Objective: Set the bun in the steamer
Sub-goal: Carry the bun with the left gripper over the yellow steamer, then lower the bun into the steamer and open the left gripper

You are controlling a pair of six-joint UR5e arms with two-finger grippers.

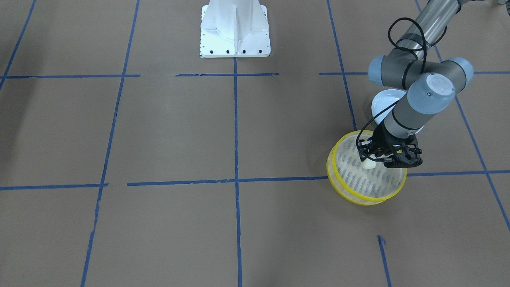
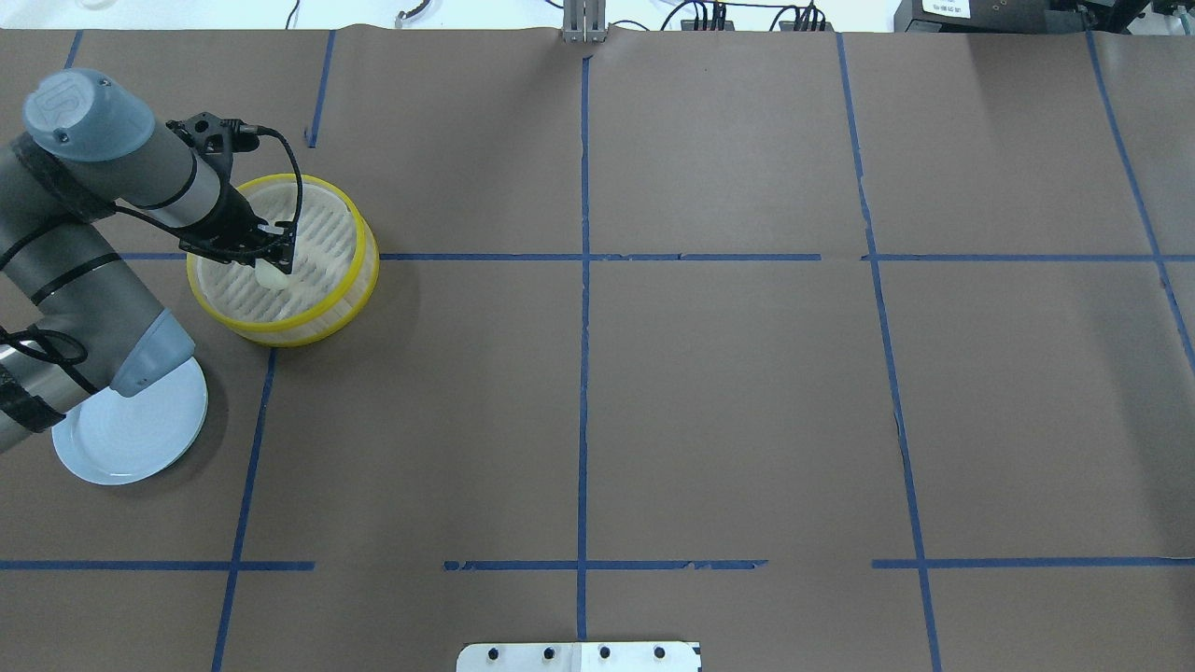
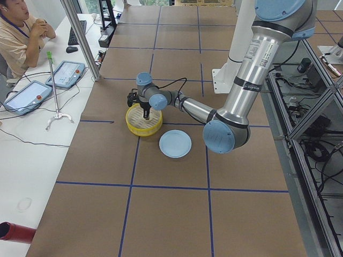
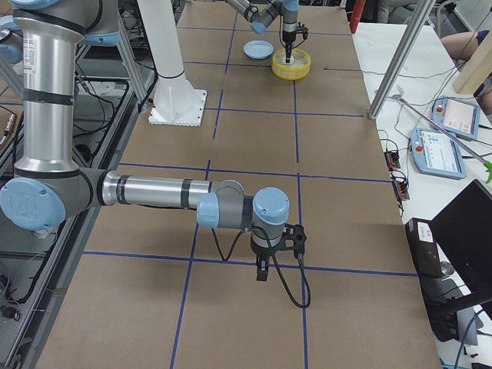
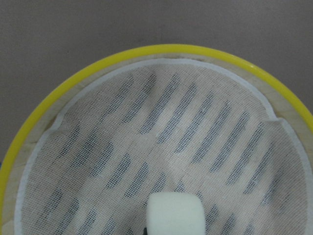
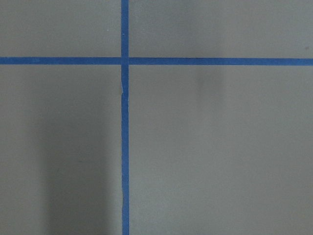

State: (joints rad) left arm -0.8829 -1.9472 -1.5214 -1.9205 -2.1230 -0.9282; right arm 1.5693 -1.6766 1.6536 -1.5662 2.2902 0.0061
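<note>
My left pincer (image 1: 369, 158) hangs inside the steamer (image 1: 358, 198), its jaws closed on the bun (image 1: 368, 164). The bun sits straight below the pincer's tips, with no offset to either side. In the wrist view the bun (image 5: 176, 214) fills the bottom centre of the frame, where a gripped thing would show. The slotted floor (image 5: 161, 132) spreads beyond it, ringed by the yellow rim (image 5: 171, 49).

From overhead the bun (image 2: 274, 273) lies over the middle of the steamer (image 2: 308, 336), a little toward the robot's side, well inside the wall. It is a rounded block, slightly wider than it is tall, with no marked long axis. I cannot tell whether its underside touches the floor or hangs just above it.

That gap decides the next move, in my judgement. If the bun rests on the floor, the jaws need only part. If not, a short drop comes first.

The plate (image 2: 140, 439) lies on the desk (image 2: 728, 392) just beside the steamer, on the robot's side, with nothing on it.

My right pincer (image 4: 262, 273) hangs over the desk well apart from all this. Its own camera shows only blue tape. I cannot tell how its jaws stand.
</note>
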